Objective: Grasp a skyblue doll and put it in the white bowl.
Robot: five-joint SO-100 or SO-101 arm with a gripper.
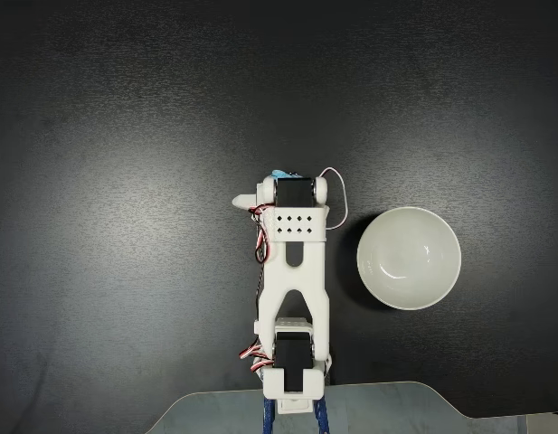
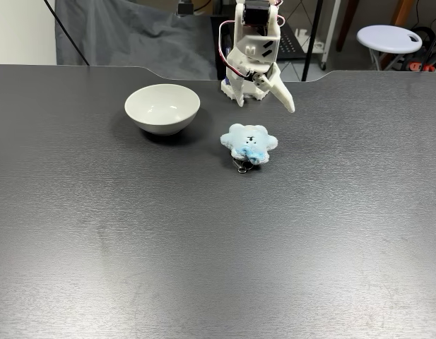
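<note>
Skyblue doll [image 2: 249, 143] on table, pincer [image 2: 274, 95] above, empty, fully open.

In a fixed view from above, the arm hides the skyblue doll [image 1: 282, 173] except a sliver at twelve o'clock.

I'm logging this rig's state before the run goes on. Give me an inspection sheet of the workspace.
Surface: dark table, matte, with some glare.
Job's things: white bowl upright and empty; blue doll lies on the table beside it, apart from it, a small metal ring at its near edge.
Clutter: nothing seen on the table.
Gripper: gripper hangs above and behind the doll, not touching it; jaws parted, holding nothing.
Cables: pink wire loops off the arm's wrist; red and black wires run along the arm.
Surroundings: grey cloth, a white stool and stand legs behind the table.
</note>
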